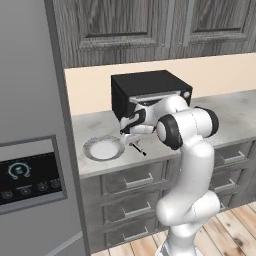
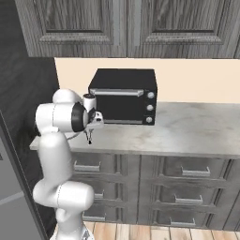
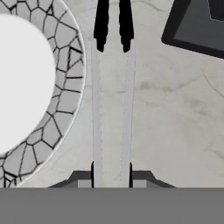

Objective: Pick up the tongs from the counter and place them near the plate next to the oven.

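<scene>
The gripper [image 3: 112, 175] squeezes the tongs [image 3: 113, 109] by one end, so the long arms point to 12 o'clock with their black tips far out. The plate [image 3: 65, 74] sits at 9 o'clock and the oven [image 3: 192, 26] at 2 o'clock. The tongs hang low over the counter [image 3: 175, 122] between them, a good spot to drop them.

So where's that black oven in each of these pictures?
Left base view: the oven sits centre, on the counter against the wall, behind the arm.
Right base view: centre, slightly left, door and knobs facing us.
Hand view: just its dark corner, top right.
Shared landmark: the tongs held in the gripper, close in front of the oven.
</scene>
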Controlling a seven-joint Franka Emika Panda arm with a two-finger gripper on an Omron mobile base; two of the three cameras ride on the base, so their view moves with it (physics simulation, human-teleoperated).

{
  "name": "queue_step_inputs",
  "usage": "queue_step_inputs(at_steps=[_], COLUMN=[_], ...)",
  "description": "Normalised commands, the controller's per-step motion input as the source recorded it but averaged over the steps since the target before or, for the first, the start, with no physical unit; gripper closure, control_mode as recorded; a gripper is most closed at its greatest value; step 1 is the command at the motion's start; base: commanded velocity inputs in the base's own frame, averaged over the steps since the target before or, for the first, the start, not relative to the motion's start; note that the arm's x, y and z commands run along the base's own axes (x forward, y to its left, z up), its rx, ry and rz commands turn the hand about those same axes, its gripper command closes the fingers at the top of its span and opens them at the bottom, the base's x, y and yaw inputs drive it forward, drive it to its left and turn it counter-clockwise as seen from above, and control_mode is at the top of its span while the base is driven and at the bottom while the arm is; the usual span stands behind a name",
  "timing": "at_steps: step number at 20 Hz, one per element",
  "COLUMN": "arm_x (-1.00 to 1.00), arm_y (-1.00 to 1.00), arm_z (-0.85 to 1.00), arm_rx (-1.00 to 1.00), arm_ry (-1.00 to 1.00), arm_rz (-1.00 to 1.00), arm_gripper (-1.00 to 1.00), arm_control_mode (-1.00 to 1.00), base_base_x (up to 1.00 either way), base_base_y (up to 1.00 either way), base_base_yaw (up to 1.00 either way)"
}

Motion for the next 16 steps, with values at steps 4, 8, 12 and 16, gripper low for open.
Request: queue_step_inputs(at_steps=[4,8,12,16], arm_x=[0.51,0.17,-0.09,-0.87], arm_y=[0.08,0.0,0.0,0.0], arm_z=[-0.11,0.0,0.21,0.85], arm_rx=[0.0,0.0,0.0,0.0], arm_ry=[0.0,0.0,-0.06,-0.25], arm_rz=[0.0,0.0,-0.02,-0.06], arm_gripper=[-1.0,-1.0,-1.0,-1.0], arm_control_mode=[-1.0,-1.0,-1.0,-1.0], base_base_x=[0.0,0.0,0.0,0.0], base_base_y=[0.0,0.0,0.0,0.0], base_base_yaw=[0.0,0.0,0.0,0.0])
